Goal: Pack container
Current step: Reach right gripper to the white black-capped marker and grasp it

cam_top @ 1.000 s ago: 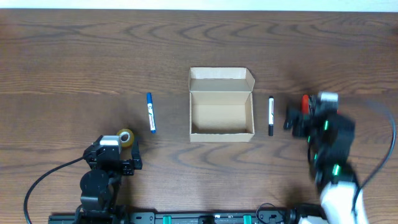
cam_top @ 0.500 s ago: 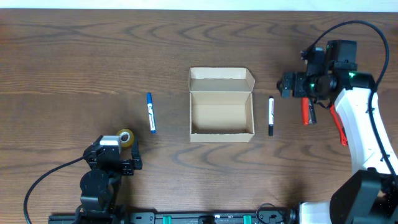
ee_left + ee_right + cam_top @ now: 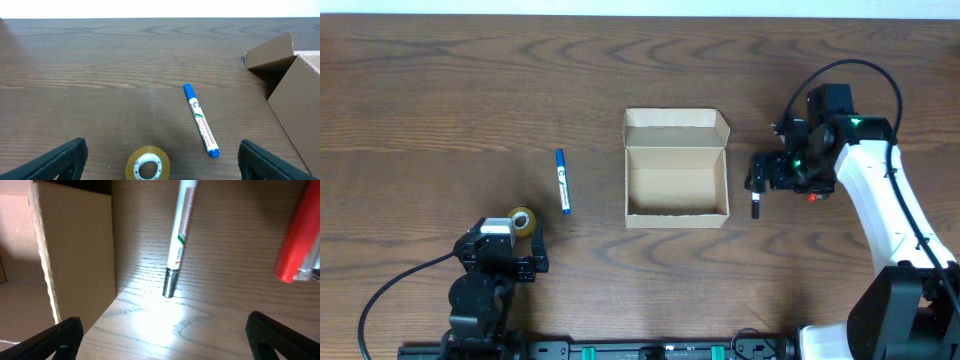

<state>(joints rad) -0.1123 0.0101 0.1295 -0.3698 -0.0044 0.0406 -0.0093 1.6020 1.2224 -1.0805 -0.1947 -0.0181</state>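
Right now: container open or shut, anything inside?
Open and empty. The container has its lid flap folded back, and the overhead view shows only bare cardboard floor inside.

Dark wooden table (image 3: 440, 90). Blue marker (image 3: 562, 181) flat on the left half, yellowish tape roll (image 3: 522, 221) near its closer end, not touching. On the right half, black marker (image 3: 179, 240) lying flat, red thing (image 3: 298, 240) beside it, apart, kind unclear.

Wood table (image 3: 440, 90): open box (image 3: 675, 187) ctr, blue marker (image 3: 562, 181) & tape roll (image 3: 522, 221) left, black marker (image 3: 181, 235) & red item (image 3: 296, 240) right.
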